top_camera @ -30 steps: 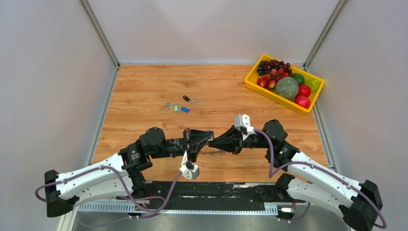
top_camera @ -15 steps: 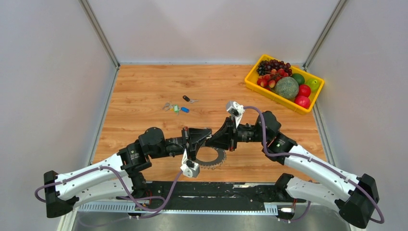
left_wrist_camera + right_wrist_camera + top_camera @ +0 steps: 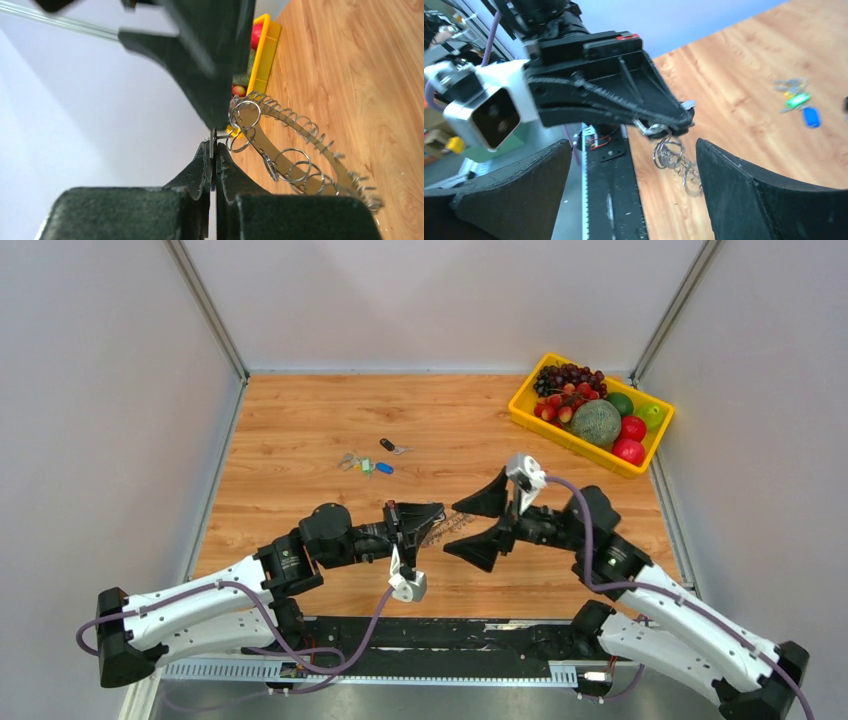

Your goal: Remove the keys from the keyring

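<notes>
The keyring [image 3: 452,528] is a grey metal band with small wire rings along its rim. It hangs edge-on above the table from my left gripper [image 3: 430,524]. In the left wrist view the left gripper [image 3: 214,146] is shut on a thin piece at the rim of the keyring [image 3: 280,150]. My right gripper [image 3: 452,530] faces it with jaws wide open, holding nothing. In the right wrist view the keyring [image 3: 670,154] dangles between the open fingers [image 3: 744,190]. Keys with green and blue tags [image 3: 365,465] and a dark-headed key [image 3: 393,447] lie on the table behind.
A yellow tray [image 3: 522,410] of fruit stands at the far right corner, also in the left wrist view as the yellow tray [image 3: 262,50]. Grey walls close in the wooden table. A black rail [image 3: 609,200] runs along the near edge.
My right gripper was shut against the keyring; it has opened wide and drawn back to the right. The keyring swung from lying flat to edge-on in the left gripper.
</notes>
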You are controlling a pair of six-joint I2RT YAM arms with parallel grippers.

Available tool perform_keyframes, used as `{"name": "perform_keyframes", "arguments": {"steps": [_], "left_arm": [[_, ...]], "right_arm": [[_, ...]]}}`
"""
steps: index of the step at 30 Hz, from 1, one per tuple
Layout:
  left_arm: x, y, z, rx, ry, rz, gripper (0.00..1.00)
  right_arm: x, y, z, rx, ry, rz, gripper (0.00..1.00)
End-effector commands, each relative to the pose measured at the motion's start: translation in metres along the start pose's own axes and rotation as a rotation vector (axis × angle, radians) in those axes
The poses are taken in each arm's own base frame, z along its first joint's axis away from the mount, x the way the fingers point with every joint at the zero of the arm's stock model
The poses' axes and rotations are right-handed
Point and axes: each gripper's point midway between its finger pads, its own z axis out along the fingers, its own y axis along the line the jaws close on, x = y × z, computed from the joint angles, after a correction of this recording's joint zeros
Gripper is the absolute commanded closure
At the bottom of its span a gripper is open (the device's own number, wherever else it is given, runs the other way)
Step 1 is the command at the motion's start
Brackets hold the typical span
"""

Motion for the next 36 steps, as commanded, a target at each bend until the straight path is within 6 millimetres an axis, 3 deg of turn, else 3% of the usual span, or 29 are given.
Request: {"name": "perform_keyframes", "arguments": {"steps": [1, 6, 9, 11, 12, 15, 17, 24, 26, 30, 36], "left_arm": [[-0.018, 0.041, -0.005, -0.13, -0.052, 0.004, 1.0], [-0.022, 0.042, -0.006, -0.13, -0.072, 0.003, 1.0], [-0.021, 0.041, -0.006, -0.128, -0.066, 0.004, 1.0], [-0.022, 0.042, -0.007, -0.128, -0.069, 0.006, 1.0], [-0.022, 0.041, -0.006, -0.126, -0.069, 0.007, 1.0], [-0.022, 0.042, -0.007, -0.128, -0.069, 0.008, 1.0], [-0.022, 0.042, -0.007, -0.128, -0.067, 0.01, 1.0], [-0.02, 0.042, -0.007, -0.128, -0.058, 0.012, 1.0], [-0.02, 0.042, -0.007, -0.128, -0.059, 0.012, 1.0], [-0.022, 0.041, -0.006, -0.122, -0.072, 0.008, 1.0], [-0.023, 0.036, -0.002, -0.101, -0.083, -0.002, 1.0]], "right_arm": [[-0.004, -0.003, -0.024, 0.041, -0.082, -0.256, 0.02], [-0.001, -0.011, -0.034, 0.091, -0.107, -0.329, 0.04], [-0.004, -0.008, -0.038, 0.087, -0.126, -0.355, 0.17], [-0.003, -0.006, -0.038, 0.076, -0.125, -0.359, 0.35], [-0.001, -0.004, -0.037, 0.059, -0.117, -0.363, 0.52], [0.002, -0.004, -0.034, 0.047, -0.101, -0.356, 0.87], [-0.001, -0.006, -0.034, 0.063, -0.104, -0.346, 1.0], [-0.009, -0.015, -0.03, 0.113, -0.126, -0.314, 1.0], [-0.007, -0.013, -0.025, 0.086, -0.122, -0.305, 0.95], [-0.009, -0.01, -0.011, 0.035, -0.13, -0.288, 0.94], [-0.014, 0.015, 0.016, -0.1, -0.141, -0.293, 0.94]]}}
